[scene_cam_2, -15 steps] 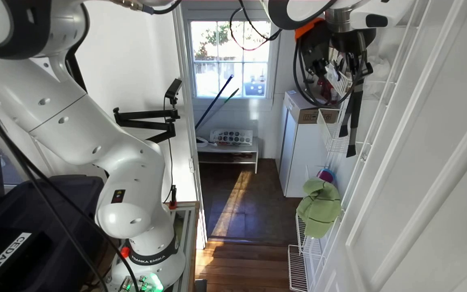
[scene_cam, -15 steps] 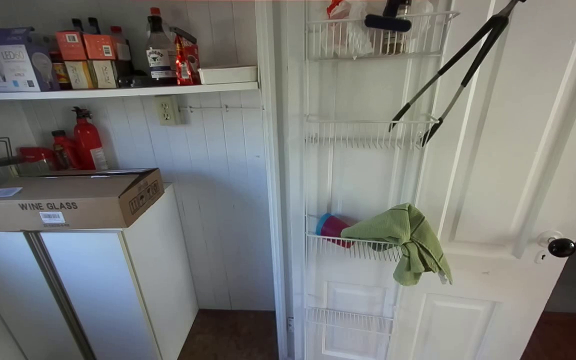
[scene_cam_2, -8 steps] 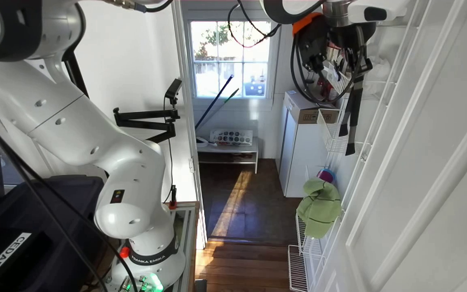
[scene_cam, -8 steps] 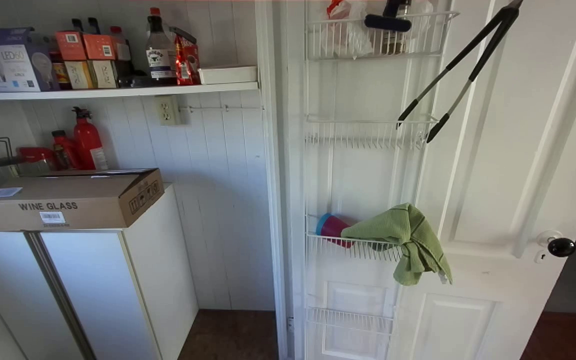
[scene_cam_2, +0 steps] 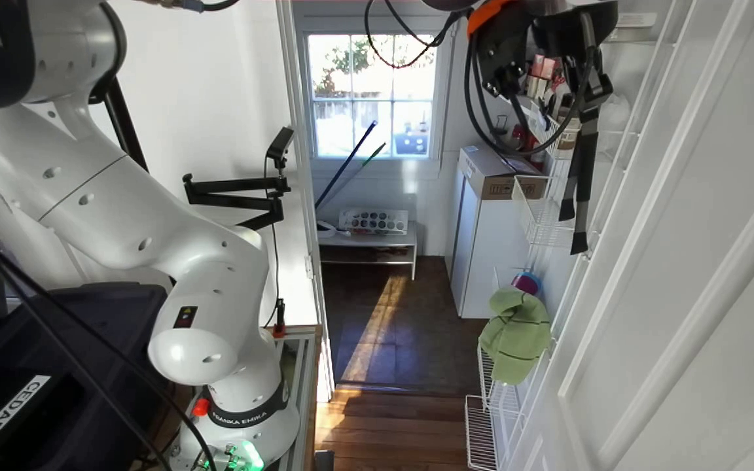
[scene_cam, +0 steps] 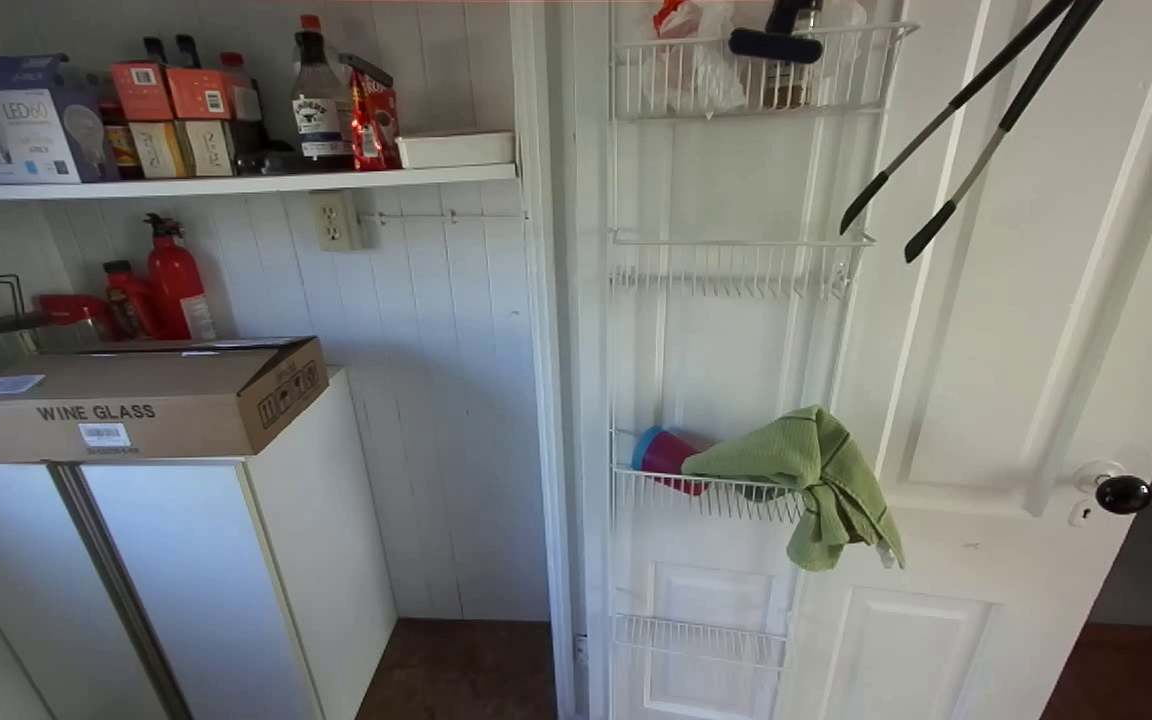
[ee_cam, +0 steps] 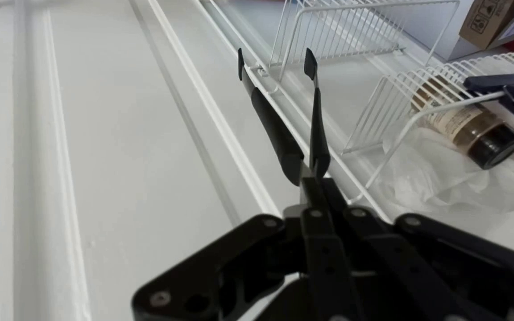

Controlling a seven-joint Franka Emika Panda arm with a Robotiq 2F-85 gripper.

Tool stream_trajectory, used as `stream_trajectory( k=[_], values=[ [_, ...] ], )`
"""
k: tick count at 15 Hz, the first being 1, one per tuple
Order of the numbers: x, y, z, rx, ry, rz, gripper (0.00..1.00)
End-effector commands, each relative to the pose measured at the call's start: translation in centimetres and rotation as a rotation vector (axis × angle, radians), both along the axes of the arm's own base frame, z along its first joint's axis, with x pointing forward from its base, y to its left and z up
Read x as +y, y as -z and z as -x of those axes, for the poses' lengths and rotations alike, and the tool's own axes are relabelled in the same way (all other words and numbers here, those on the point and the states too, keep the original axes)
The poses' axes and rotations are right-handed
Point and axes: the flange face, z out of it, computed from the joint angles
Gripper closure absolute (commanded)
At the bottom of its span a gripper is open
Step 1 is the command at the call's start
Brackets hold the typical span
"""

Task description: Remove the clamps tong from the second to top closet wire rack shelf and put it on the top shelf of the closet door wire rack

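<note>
1. The black fingers [ee_cam: 328, 258] are narrow, gripping the long black-and-silver tongs [ee_cam: 275, 127] near their joined upper end.
2. In both exterior views the tongs hang with their black tips downward and slightly spread.
3. The tips are by the second white wire shelf [scene_cam: 726, 242], at its corner nearest the round black doorknob [scene_cam: 1123, 494]; whether they touch its edge, I cannot tell.
4. The top white wire shelf [scene_cam: 861, 29] carries a white plastic bag [scene_cam: 711, 75], a brown jar with a black lid [ee_cam: 462, 122] and, at its front edge, a dark navy clamp-like object [ee_cam: 491, 83].
5. On the third white wire shelf [scene_cam: 626, 472], a crumpled green cloth [scene_cam: 826, 480] drapes over the front edge beside a purple cup with a blue rim [scene_cam: 664, 455].
</note>
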Motion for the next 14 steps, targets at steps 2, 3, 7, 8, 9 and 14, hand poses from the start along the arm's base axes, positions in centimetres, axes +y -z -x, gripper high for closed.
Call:
stream_trajectory(
  k=[2, 3, 7, 8, 9, 14],
  values=[
    [-1.9, -2.8, 1.9, -0.053, 0.030, -0.027, 0.99],
    [-2.2, -3.2, 2.1, -0.060, 0.038, -0.024, 0.99],
    [-2.1, -2.0, 1.3, -0.044, 0.033, -0.019, 0.96],
    [-2.1, -1.8, 1.2, -0.041, 0.032, -0.018, 0.96],
    [-2.0, -1.7, 1.1, -0.037, 0.031, -0.018, 0.96],
    [-3.2, -3.5, 1.6, -0.056, -0.004, 0.027, 0.99]
  ],
)
